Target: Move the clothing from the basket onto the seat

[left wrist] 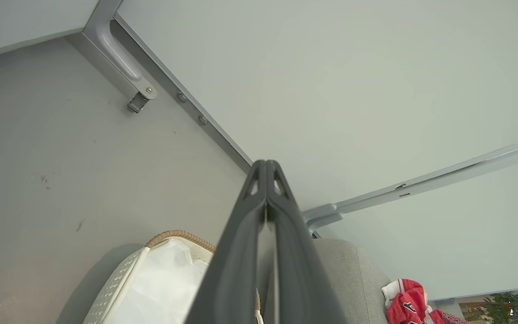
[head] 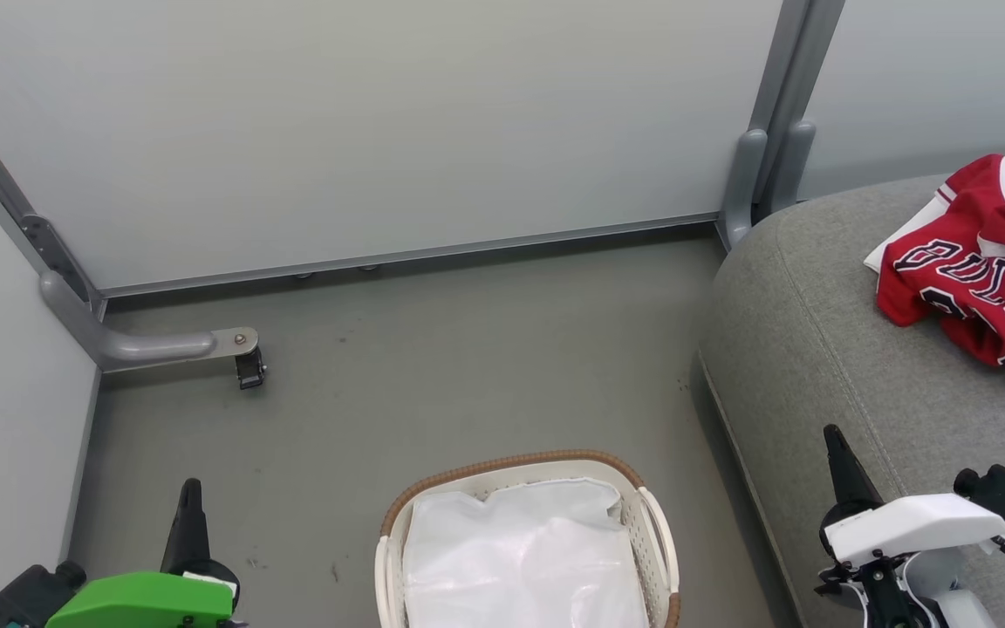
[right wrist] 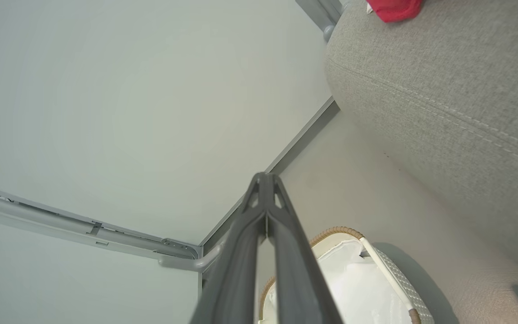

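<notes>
The soft, light red jerseys (head: 974,262) lie bunched on the big grey cloth seat (head: 816,349), upper right; I'd pinch a raised fold. The left gripper (left wrist: 265,164) and right gripper (right wrist: 265,176) are pressed together, empty.

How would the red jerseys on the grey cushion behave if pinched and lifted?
Probably floppy: the red jerseys lie crumpled in folds on the seat, so they would drape from a pinch. Likely light, since the fabric looks thin.

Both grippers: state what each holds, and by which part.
Nothing. The left gripper and right gripper are shut and empty; the red fabric jerseys lie on the grey upholstered seat.
</notes>
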You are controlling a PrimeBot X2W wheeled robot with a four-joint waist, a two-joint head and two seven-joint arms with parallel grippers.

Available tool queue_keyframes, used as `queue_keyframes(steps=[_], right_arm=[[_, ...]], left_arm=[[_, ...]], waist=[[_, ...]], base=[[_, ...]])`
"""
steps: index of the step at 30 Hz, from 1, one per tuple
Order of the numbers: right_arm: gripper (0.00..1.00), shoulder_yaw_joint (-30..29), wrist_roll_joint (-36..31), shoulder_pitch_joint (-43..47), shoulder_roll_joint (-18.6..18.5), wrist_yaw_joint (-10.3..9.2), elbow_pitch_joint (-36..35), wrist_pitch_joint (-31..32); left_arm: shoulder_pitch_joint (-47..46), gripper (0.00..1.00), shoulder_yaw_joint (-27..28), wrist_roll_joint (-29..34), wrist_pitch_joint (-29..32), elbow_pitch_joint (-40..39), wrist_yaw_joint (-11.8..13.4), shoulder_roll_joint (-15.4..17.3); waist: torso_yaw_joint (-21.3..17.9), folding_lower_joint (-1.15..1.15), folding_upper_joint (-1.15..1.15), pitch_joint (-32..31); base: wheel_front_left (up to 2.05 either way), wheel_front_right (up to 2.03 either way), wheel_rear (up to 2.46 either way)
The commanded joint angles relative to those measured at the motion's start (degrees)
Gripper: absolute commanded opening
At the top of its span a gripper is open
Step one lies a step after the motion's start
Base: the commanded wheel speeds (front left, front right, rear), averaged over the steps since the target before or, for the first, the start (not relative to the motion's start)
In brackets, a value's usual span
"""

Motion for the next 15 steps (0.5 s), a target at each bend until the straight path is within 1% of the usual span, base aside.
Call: queue_keyframes(steps=[1,15], right_arm=[[0.0,-0.4,1.7,-1.06,-0.29,-0.02,-0.92,0.41],[0.0,-1.65,10.35,-1.13,-0.35,-0.03,-1.73,2.74]], left_arm=[[-1.69,0.0,0.34,-1.38,0.43,-0.73,-0.19,0.16],[-3.16,0.0,1.21,-9.07,2.72,-0.87,-0.46,0.16]], waist=[[-0.01,0.0,0.04,0.01],[-0.13,0.0,0.05,0.16]], base=[[0.0,0.0,0.0],[0.0,0.0,0.0]])
